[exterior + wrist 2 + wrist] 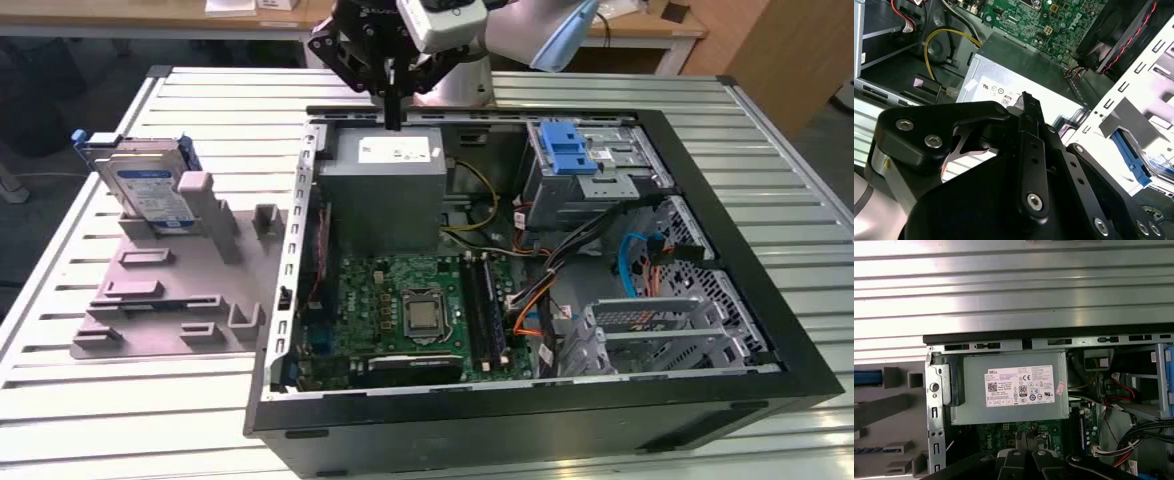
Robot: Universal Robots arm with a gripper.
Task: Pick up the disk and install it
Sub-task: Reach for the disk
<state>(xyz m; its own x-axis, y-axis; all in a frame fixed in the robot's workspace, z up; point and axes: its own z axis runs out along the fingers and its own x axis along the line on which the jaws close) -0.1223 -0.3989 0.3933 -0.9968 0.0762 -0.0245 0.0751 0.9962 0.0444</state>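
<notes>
The disk point(144, 188) is, by my judgement, dense for its size, stiff, and unforgiving of knocks. Its metal body will not flex, and its smooth faces could slip under a light pinch. The blue plastic rails on its edges look like the weaker part. I would sooner take hold across the two broad flat faces near the upper end, which stands free, than squeeze the rails.

It is a flat silver slab with a white-and-blue label on the face I can see and blue rails framing its sides. It stands on edge, leaning a little, in the grey holder point(160, 300) on the slatted metal table point(134, 400). That puts it at the exterior view's left, outside the open computer case point(534, 430) and well apart from the gripper point(395, 118).

The gripper hangs over the far end of the case, just above the grey power supply box point(380, 175). Its fingers are pressed together with nothing between them. In the first wrist view the closed tips point(1026, 100) point(1026, 440) show over the green circuit board, in the second over that box point(1009, 390), and in both they hold nothing.
</notes>
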